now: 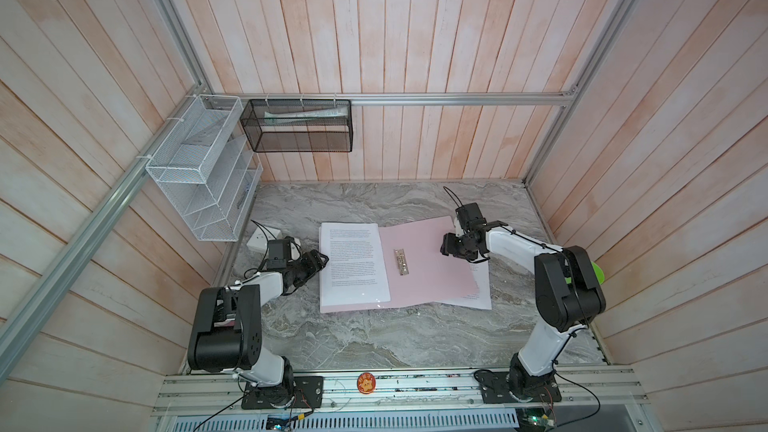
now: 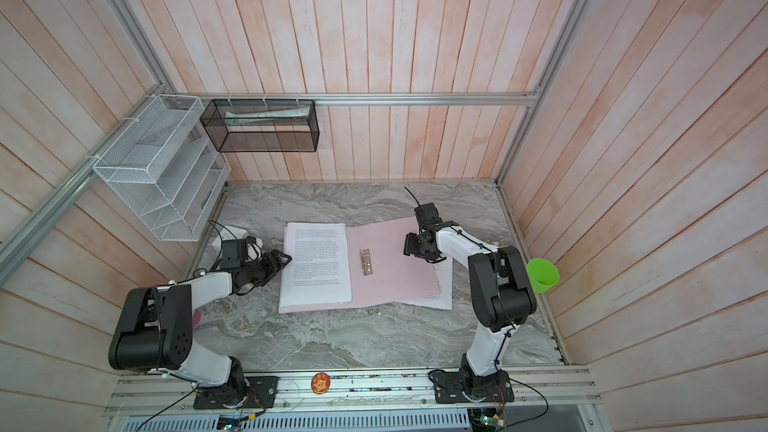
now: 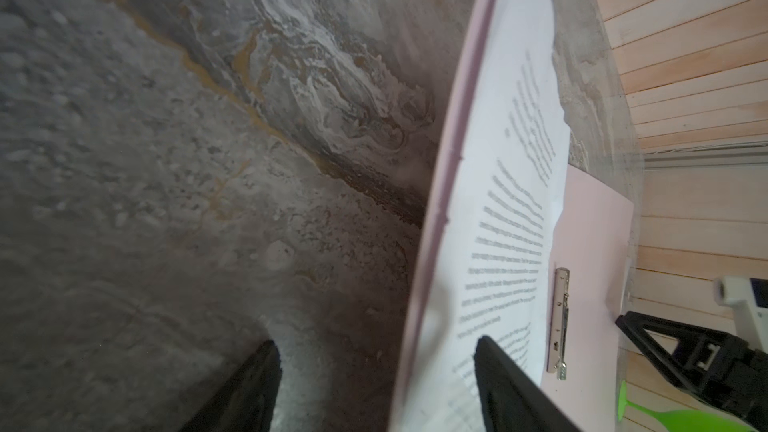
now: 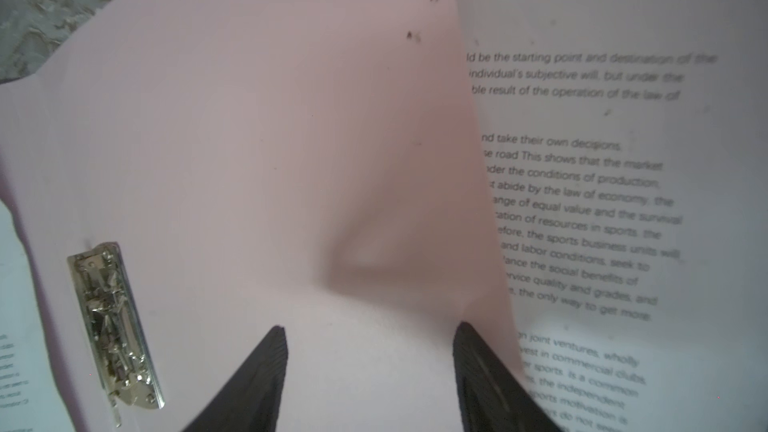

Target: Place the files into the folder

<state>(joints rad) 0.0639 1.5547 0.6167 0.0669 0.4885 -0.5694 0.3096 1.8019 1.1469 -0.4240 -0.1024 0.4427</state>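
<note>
The thin pale pink folder (image 1: 419, 259) lies open on the grey marble desk (image 1: 374, 338), with white printed sheets (image 1: 353, 263) on its left flap, and the left end effector (image 1: 319, 261) and right end effector (image 1: 446, 248) both have their jaws spread.

Pale pink folder (image 1: 428, 280), white black-printed files (image 1: 353, 263), grey marbled table (image 1: 374, 338), green cup (image 2: 542, 276)

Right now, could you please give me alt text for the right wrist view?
A pink folder lies open, silver clip on its inside, with a printed sheet partly under its edge. The right claw is open over it, holding nothing.
</note>
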